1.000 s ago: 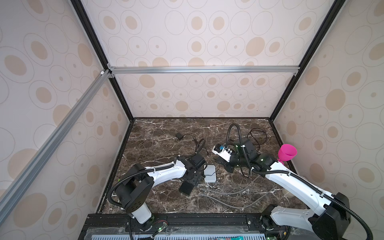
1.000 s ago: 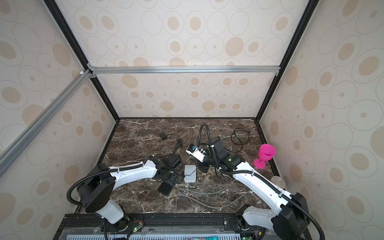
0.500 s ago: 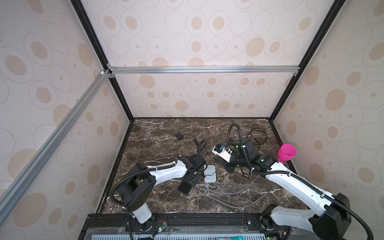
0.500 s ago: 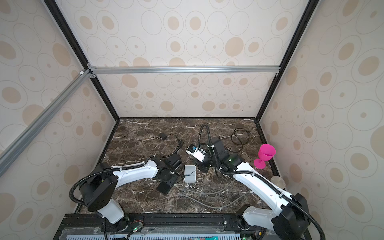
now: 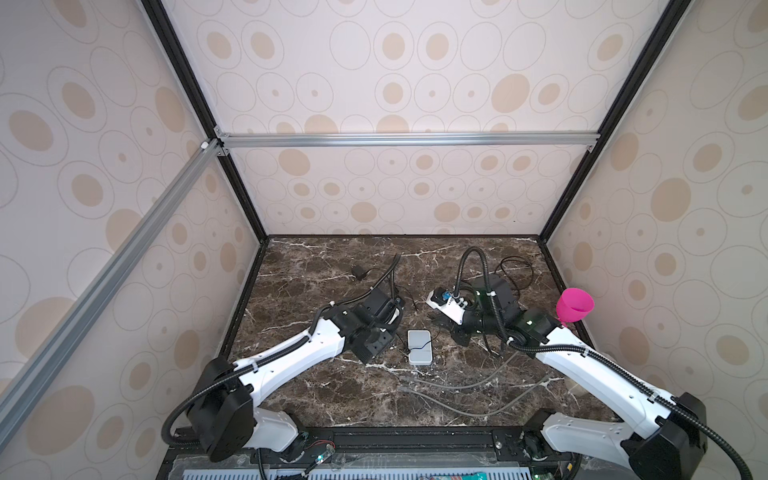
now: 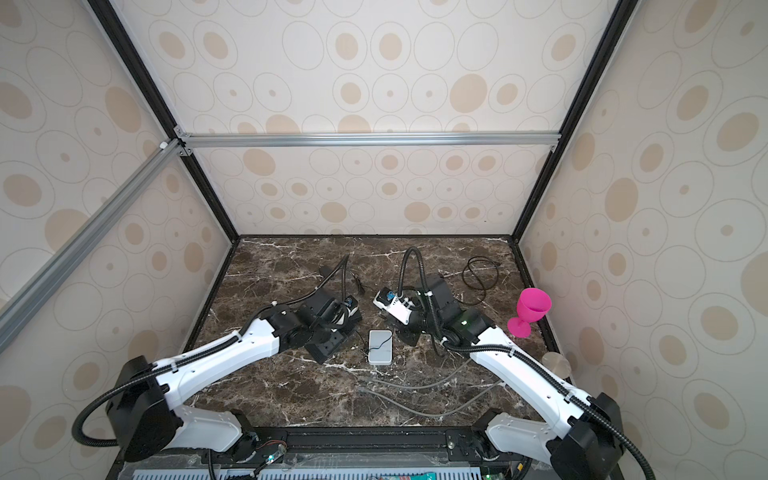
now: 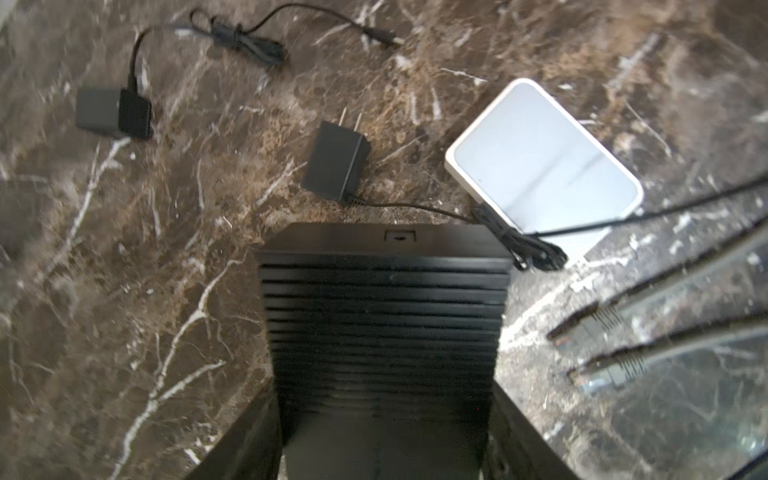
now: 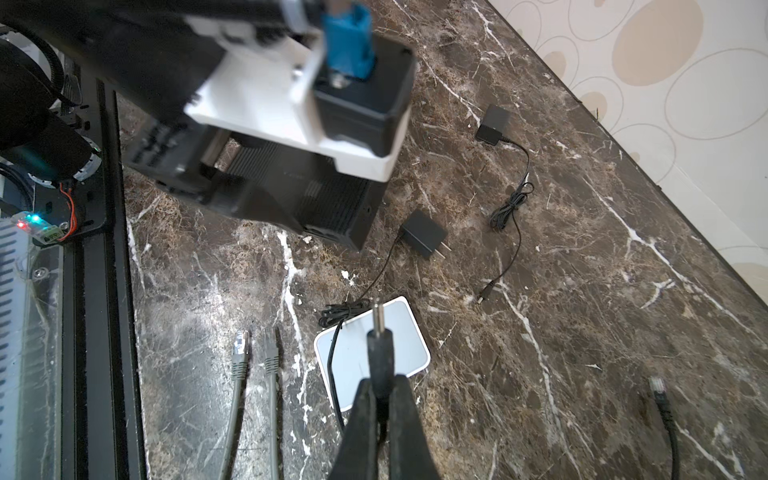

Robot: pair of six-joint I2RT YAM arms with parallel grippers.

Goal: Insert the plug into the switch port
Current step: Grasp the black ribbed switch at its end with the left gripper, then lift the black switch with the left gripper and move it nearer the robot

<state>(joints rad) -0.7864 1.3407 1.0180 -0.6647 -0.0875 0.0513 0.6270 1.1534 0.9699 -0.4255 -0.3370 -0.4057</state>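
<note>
The left arm (image 5: 291, 363) and right arm (image 5: 590, 374) have white shells on their long links and black housings at the joints and bases. Black corrugated conduit (image 5: 471, 249) loops off each arm. A small green light (image 5: 530, 321) glows on the right arm's black wrist joint. The left arm's wrist carries a white bracket (image 8: 266, 104) with a black block (image 8: 361, 112) and a blue connector (image 8: 347, 45). The right end effector (image 8: 380, 386) has smooth black tapered fingers (image 8: 359, 424).

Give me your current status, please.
Left gripper clamps black ribbed box. Right gripper shut on plug, not inserted. Cord crosses white box.
</note>
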